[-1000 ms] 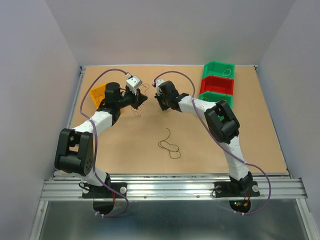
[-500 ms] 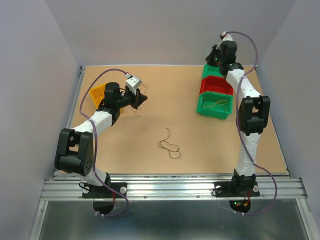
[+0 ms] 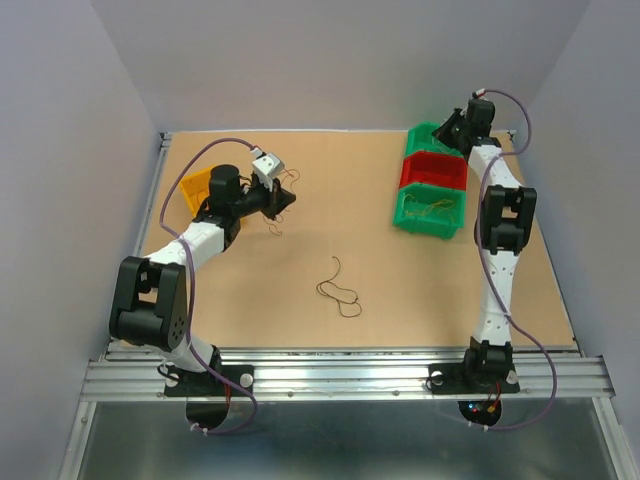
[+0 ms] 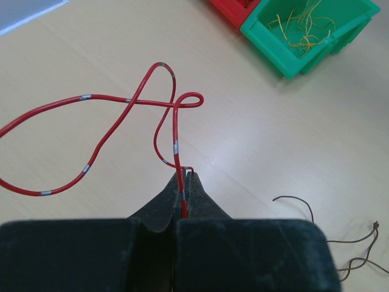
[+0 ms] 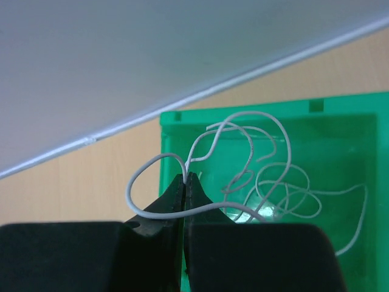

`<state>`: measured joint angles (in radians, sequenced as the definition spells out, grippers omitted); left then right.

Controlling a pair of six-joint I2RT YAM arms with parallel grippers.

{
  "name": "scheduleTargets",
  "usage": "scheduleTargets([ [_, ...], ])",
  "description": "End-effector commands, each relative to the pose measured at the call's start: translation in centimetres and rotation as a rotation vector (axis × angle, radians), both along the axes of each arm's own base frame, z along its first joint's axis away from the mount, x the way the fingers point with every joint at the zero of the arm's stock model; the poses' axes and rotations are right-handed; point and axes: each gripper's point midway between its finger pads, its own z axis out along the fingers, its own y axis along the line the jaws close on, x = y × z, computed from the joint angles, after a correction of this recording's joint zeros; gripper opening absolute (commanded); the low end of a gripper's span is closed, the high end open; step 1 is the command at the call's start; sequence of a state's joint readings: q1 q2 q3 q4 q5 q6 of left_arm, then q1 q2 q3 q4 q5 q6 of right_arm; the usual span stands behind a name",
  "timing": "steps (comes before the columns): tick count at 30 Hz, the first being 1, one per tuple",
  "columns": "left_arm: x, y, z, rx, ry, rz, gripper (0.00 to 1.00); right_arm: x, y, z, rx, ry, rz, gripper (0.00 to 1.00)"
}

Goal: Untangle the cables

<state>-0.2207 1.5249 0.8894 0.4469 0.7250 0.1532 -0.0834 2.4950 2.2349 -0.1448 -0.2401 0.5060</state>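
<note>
My left gripper [image 4: 185, 175] is shut on a red cable [image 4: 130, 115] with grey bands, which loops out ahead of the jaws above the table; it shows in the top view [image 3: 283, 198] at the back left. My right gripper [image 5: 186, 177] is shut on a white cable [image 5: 243, 146] over the far green bin [image 5: 340, 158], where several white cables lie. In the top view the right gripper [image 3: 449, 130] is at the back right. A dark brown cable [image 3: 338, 290] lies loose mid-table.
A red bin [image 3: 433, 172] and a near green bin [image 3: 430, 211] holding yellow cables stand in a row with the far green bin [image 3: 437, 137] at the back right. An orange bin [image 3: 195, 187] sits behind the left arm.
My right arm has swung from mid-table beside the left gripper to the back right, and now sits higher over the far green bin. The left arm has stayed put.
</note>
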Motion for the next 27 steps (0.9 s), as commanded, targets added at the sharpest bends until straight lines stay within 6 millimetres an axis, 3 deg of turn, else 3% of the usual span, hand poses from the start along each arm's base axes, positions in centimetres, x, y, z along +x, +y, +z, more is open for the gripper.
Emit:
scheduleTargets([
  [1, 0.6, -0.3, 1.3, -0.007, -0.040, -0.021, 0.00, 0.8, 1.0, 3.4, 0.026, -0.074, 0.001, 0.01],
  [4, 0.7, -0.3, 1.4, -0.006, -0.040, -0.018, 0.00, 0.5, 0.5, 2.2, 0.009, -0.047, -0.023, 0.04],
  [8, 0.5, -0.1, 1.7, -0.006, -0.047, -0.012, 0.00, 0.1, 0.5, 3.0, 0.003, -0.052, -0.026, 0.04],
  [10, 0.5, -0.1, 2.0, -0.006, -0.054, -0.012, 0.00, -0.3, 0.5, 3.1, 0.001, -0.047, -0.023, 0.24],
  [11, 0.4, -0.1, 2.0, -0.006, -0.054, -0.012, 0.00, -0.6, 0.5, 4.0, -0.005, -0.058, -0.026, 0.35],
  [12, 0.4, -0.1, 2.1, -0.006, -0.058, -0.013, 0.00, -0.9, 0.3, 4.4, -0.012, -0.060, -0.033, 0.51],
  [13, 0.3, -0.1, 2.1, -0.006, -0.058, -0.013, 0.00, -1.4, -0.1, 3.5, -0.019, -0.032, -0.056, 0.56],
  [14, 0.3, -0.1, 2.1, -0.006, -0.058, -0.013, 0.00, -1.9, -0.2, 5.3, -0.030, -0.055, -0.066, 0.57],
  [15, 0.3, -0.1, 2.1, -0.005, -0.061, -0.012, 0.00, -2.3, -0.4, 5.6, -0.036, -0.055, -0.074, 0.63],
  [19, 0.3, 0.0, 2.2, 0.002, -0.069, -0.004, 0.00, -4.5, -1.5, 7.4, -0.083, -0.055, -0.137, 0.70],
  [20, 0.2, -0.1, 2.2, 0.007, -0.076, -0.003, 0.00, -5.3, -1.7, 6.4, -0.093, -0.027, -0.144, 0.72],
  [21, 0.1, -0.2, 2.3, 0.008, -0.079, -0.005, 0.00, -5.9, -1.5, 8.3, -0.105, -0.057, -0.144, 0.76],
  [22, 0.1, -0.2, 2.1, 0.011, -0.077, -0.002, 0.00, -6.4, -1.5, 8.5, -0.115, -0.057, -0.145, 0.78],
  [24, 0.0, -0.4, 2.4, 0.014, -0.090, -0.005, 0.00, -7.5, -0.5, 9.0, -0.137, -0.059, -0.114, 0.80],
  [26, -0.3, -0.5, 2.5, 0.014, -0.094, -0.013, 0.00, -9.6, 2.5, 9.6, -0.171, -0.075, -0.005, 0.81],
  [27, -0.4, -0.6, 2.6, 0.014, -0.098, -0.017, 0.00, -10.9, 3.2, 7.4, -0.181, -0.040, 0.035, 0.82],
])
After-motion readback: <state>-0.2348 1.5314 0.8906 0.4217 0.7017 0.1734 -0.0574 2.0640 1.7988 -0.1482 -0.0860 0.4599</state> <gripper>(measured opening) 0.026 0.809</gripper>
